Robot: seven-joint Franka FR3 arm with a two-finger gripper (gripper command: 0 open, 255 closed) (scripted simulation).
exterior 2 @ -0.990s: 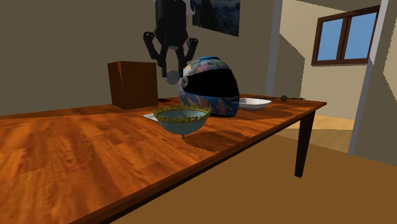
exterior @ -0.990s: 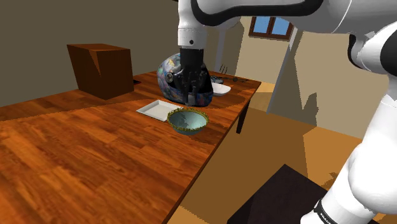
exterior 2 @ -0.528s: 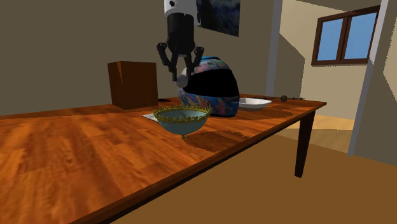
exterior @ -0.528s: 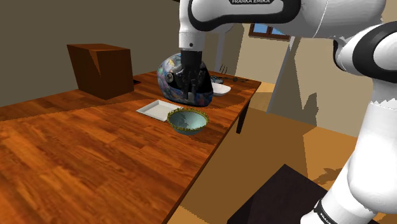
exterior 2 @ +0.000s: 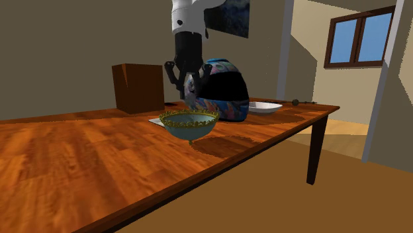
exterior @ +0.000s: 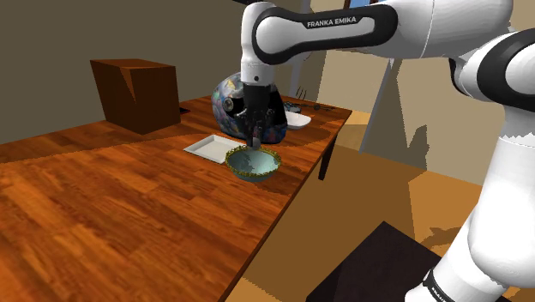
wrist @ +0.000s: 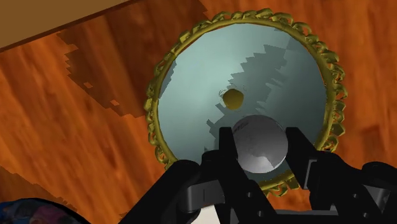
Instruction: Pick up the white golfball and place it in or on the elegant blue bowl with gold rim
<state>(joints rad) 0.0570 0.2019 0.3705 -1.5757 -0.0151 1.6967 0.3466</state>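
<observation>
1. Shoulder view: the gripper (exterior: pixel 254 137) is being held pointing straight down, just above the bowl (exterior: pixel 253 162). The bowl is pale blue with a gold rim and is being carried by the wooden bench (exterior: pixel 103 214), near the bench's edge. A white tray (exterior: pixel 208 146) is lying just beside the bowl at its 10 o'clock. A colourful helmet (exterior: pixel 227 99) is standing at the bowl's 12 o'clock, behind the gripper. A brown box (exterior: pixel 135 93) is standing well apart at 10 o'clock.

2. Second exterior view: the golfball (exterior 2: pixel 192 99), drawn grey-white, is being pinched in the gripper (exterior 2: pixel 192 100). It is hanging at the 12 o'clock of the bowl (exterior 2: pixel 188 126), close over the rim but apart from it. The helmet (exterior 2: pixel 225 89) is sitting at the bowl's 1 o'clock and the box (exterior 2: pixel 137 87) at its 10 o'clock. A white dish (exterior 2: pixel 265 107) is lying at 2 o'clock, further along the bench (exterior 2: pixel 99 159).

3. Wrist view: the golfball (wrist: pixel 257 143) is being clasped on both sides by the black fingers (wrist: pixel 228 149). The pale basin of the bowl (wrist: pixel 210 83) is lying beneath it. The golfball is being held over the part between the basin's small gold centre and the rim nearest the gripper (wrist: pixel 261 153).
</observation>
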